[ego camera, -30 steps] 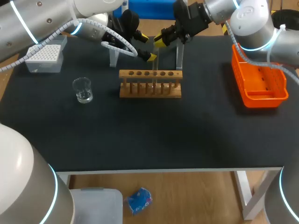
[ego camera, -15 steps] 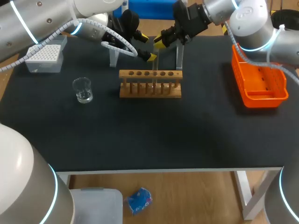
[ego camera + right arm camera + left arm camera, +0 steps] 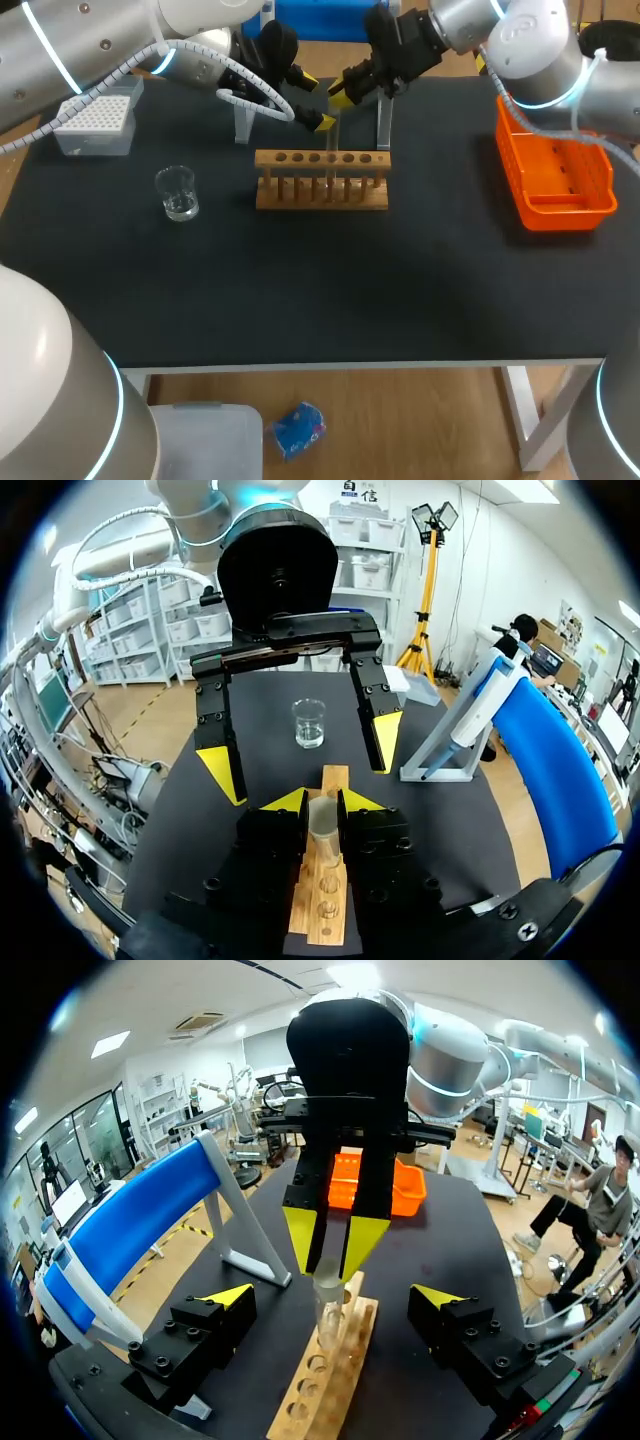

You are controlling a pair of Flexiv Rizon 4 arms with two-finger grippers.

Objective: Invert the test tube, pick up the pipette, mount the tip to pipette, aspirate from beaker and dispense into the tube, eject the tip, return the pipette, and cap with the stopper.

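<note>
My right gripper (image 3: pixel 338 93) is shut on a clear test tube (image 3: pixel 332 135) and holds it upright with its lower end in the wooden rack (image 3: pixel 322 182). In the right wrist view the tube (image 3: pixel 322 825) sits between the right gripper's (image 3: pixel 322 802) yellow tips, its lower end in the rack (image 3: pixel 325 885). My left gripper (image 3: pixel 316 101) is open, its fingers wide on either side of the tube (image 3: pixel 328 1312) without touching it. The left wrist view shows the right gripper (image 3: pixel 335 1245) gripping the tube's upper part. The glass beaker (image 3: pixel 178 193) stands at the left. The blue pipette (image 3: pixel 320 15) rests on its grey stand at the back.
A white tip box (image 3: pixel 97 122) sits at the back left. An orange basket (image 3: pixel 555 185) stands at the right. The stand's legs (image 3: pixel 384 122) are just behind the rack. The front half of the black table (image 3: pixel 320 290) is bare.
The right gripper with the tube has edged slightly down. The left arm has not visibly moved.
</note>
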